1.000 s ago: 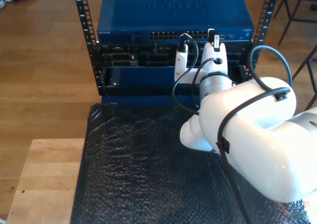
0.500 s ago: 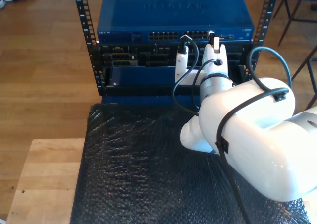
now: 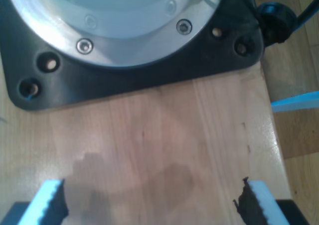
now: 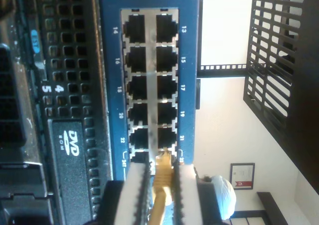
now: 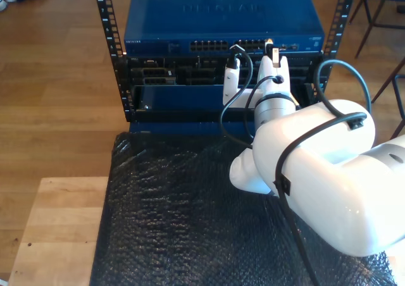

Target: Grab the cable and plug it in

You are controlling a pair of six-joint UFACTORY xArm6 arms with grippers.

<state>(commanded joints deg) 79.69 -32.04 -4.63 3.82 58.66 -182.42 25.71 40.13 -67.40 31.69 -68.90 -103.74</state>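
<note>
Compared with a second ago, my second end effector point(image 4: 160, 192) stands just as close to the blue switch point(image 5: 221, 21). Its fingers are clamped on the cable point(image 4: 158, 195), and the plug tip sits between them, just at the last ports. If the plug meets the port edge tilted, it may jam or slip back. My first end effector point(image 3: 149, 202) hangs apart over a wooden bench point(image 3: 164, 140).

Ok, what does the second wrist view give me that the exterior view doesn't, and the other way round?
Second wrist view: the printed port numbers, a DVD-ROM label, and the yellow cable pinched in my second gripper, its plug tip at the end of the port block. Exterior view: the white arm, the black mat and the wooden table. Both: the blue switch and its ports.
</note>
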